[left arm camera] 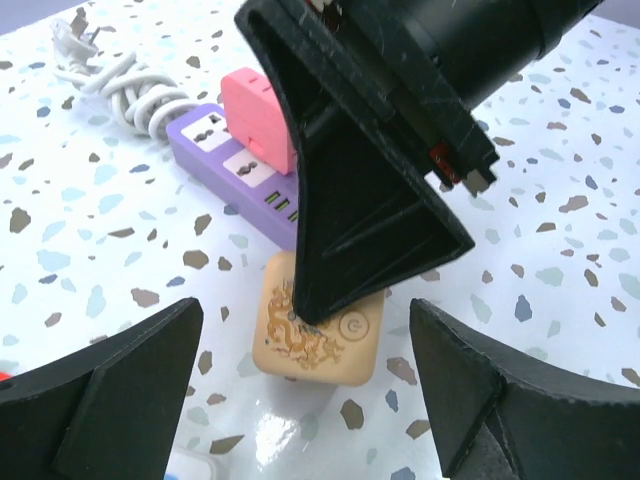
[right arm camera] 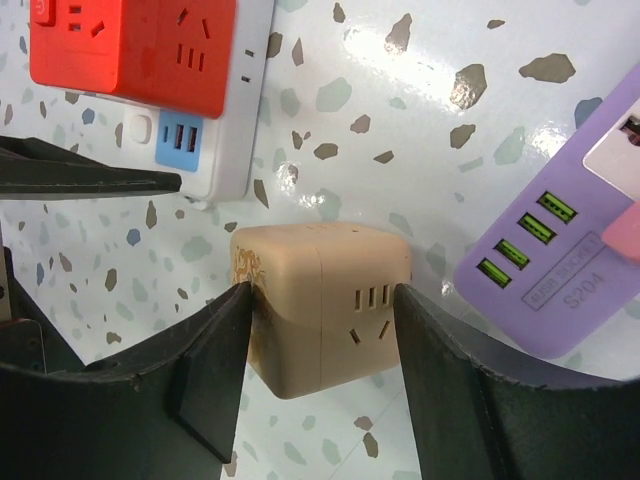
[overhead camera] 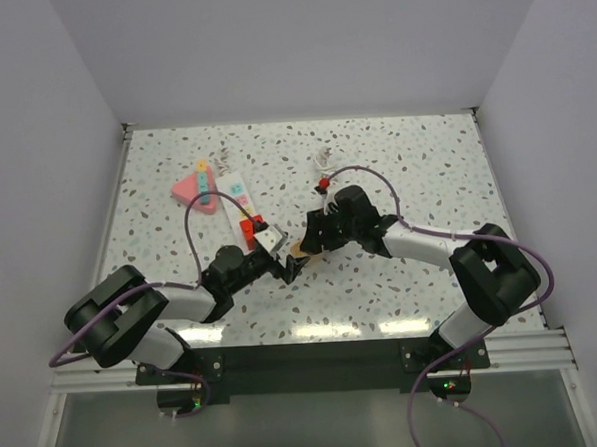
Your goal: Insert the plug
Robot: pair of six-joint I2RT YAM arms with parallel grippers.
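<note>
So the beige cube plug (left arm camera: 318, 345) is sitting in the middle of the counter (overhead camera: 426, 167), right where the two arms meet. The right pincer (right arm camera: 322, 300) has it clamped, with one finger flat against each side of the cube, closed down snug on it. The wrist shot shows the socket holes on the cube's face between the two fingers. From the left wrist view there's a gold dragon print and a little round logo on another face. The cube looks like it's resting on the counter, but I honestly can't tell if it's lifted a hair.

The left pincer (left arm camera: 305, 400) is spread wide open and holds nothing. Its two fingers sit either side of the cube without touching it, and it points straight at the cube from the opposite side.

Around it:
- The purple power strip (right arm camera: 560, 265) is just beside the cube with a small gap, its end with the green USB ports nearest.
- A pink plug (left arm camera: 262, 130) is seated on top of that purple strip.
- A bundled white cable (left arm camera: 115, 80) lies beyond the far end of the purple strip.
- The white power strip (right arm camera: 225, 120) is near the cube on the other side, blue USB ports facing it.
- A red adapter (right arm camera: 130, 45) is plugged into that white strip.
</note>
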